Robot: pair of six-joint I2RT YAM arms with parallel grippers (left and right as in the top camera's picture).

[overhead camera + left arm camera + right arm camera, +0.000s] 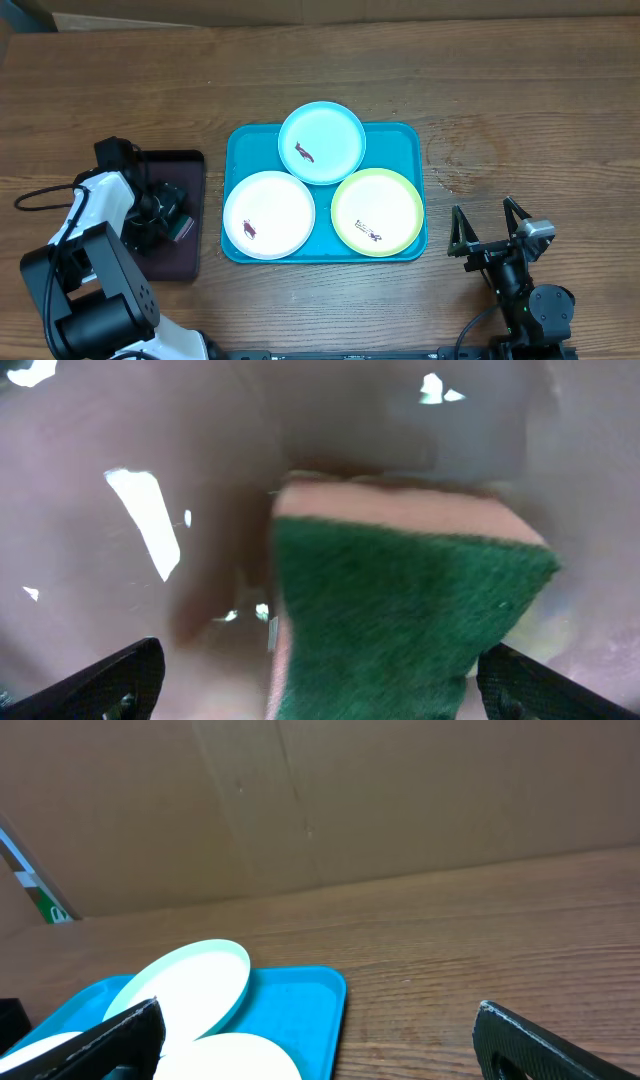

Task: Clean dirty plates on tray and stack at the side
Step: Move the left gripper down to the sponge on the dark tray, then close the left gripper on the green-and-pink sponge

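Three plates (268, 214) sit close together on the blue tray (400, 135) in the middle of the table (520, 90), one white, one pale blue and one yellow-green, each with a little dark mark on it. The left gripper (320, 665) hangs over the dark tray (185, 165) with its jaws spread wide on both sides of a green sponge (400, 610), so I think it should go straight down, keep the sponge in the middle and squeeze firmly before lifting. The right gripper (482, 215) waits beside the blue tray, jaws spread too, holding nothing
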